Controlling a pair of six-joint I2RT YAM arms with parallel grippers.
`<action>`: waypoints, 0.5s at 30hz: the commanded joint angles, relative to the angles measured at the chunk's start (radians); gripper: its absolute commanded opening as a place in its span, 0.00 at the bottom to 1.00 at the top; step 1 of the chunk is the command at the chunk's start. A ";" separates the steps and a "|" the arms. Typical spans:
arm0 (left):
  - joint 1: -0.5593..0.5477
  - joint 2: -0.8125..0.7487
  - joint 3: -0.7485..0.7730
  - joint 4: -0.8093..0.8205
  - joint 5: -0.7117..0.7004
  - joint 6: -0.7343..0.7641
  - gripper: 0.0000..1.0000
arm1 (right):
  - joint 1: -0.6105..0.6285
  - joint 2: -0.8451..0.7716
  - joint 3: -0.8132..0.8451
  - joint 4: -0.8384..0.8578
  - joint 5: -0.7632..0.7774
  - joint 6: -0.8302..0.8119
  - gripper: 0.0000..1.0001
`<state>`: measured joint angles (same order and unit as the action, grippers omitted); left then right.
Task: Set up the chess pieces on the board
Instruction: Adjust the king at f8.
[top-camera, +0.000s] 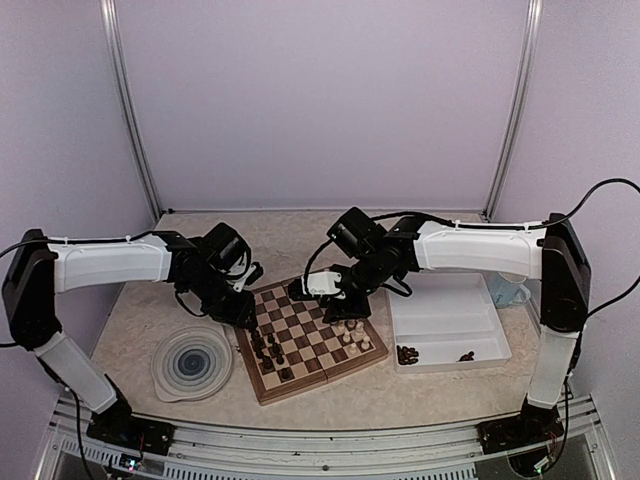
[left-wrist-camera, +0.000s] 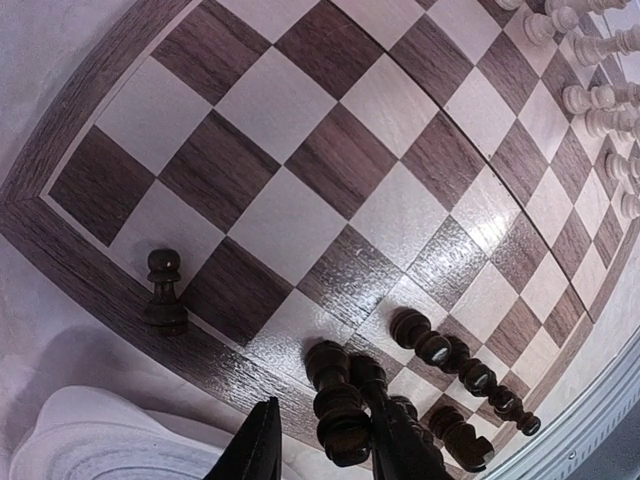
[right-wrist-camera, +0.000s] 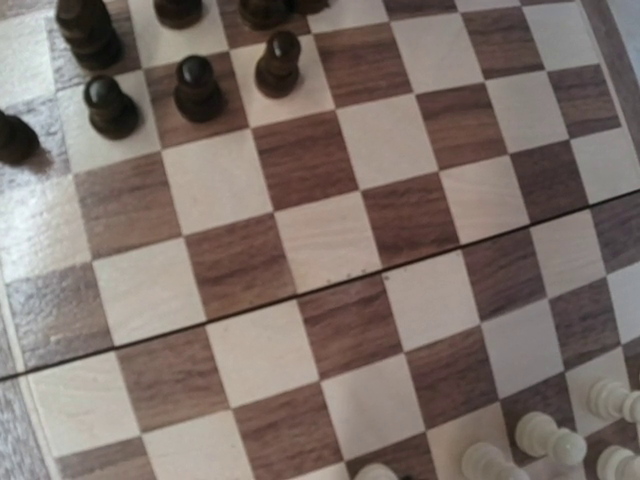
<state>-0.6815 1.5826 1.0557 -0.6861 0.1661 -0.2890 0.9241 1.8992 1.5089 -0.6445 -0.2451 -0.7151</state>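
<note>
The left arm (top-camera: 110, 262) and right arm (top-camera: 480, 248) match: smooth white link shells between boxy black joints, with thin black cables (top-camera: 600, 190) looping outside. The left gripper (left-wrist-camera: 322, 415) has matte black, tapered fingers (left-wrist-camera: 258, 448).

Board (left-wrist-camera: 300, 230): wood, visible grain, semi-gloss sheen. Dark pieces (left-wrist-camera: 340, 410) on it: turned wood, glossy. Tray (top-camera: 445, 315) right of the board: smooth white plastic. Worktop (top-camera: 400, 400): speckled, matt.

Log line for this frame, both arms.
left gripper: open astride a dark piece at board edge | right gripper: above board, jaws not readable | cream pieces: some standing on board
</note>
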 joint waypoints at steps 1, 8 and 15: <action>-0.006 0.015 -0.003 -0.006 -0.043 -0.007 0.32 | -0.007 -0.009 0.007 -0.001 -0.002 0.009 0.34; -0.006 0.011 0.007 -0.001 -0.082 -0.009 0.23 | -0.007 0.005 0.013 -0.007 -0.010 0.009 0.34; -0.009 0.002 0.019 0.004 -0.113 -0.008 0.12 | -0.007 0.020 0.023 -0.015 -0.012 0.009 0.34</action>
<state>-0.6819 1.5890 1.0557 -0.6811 0.0975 -0.2913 0.9241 1.9018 1.5093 -0.6453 -0.2462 -0.7139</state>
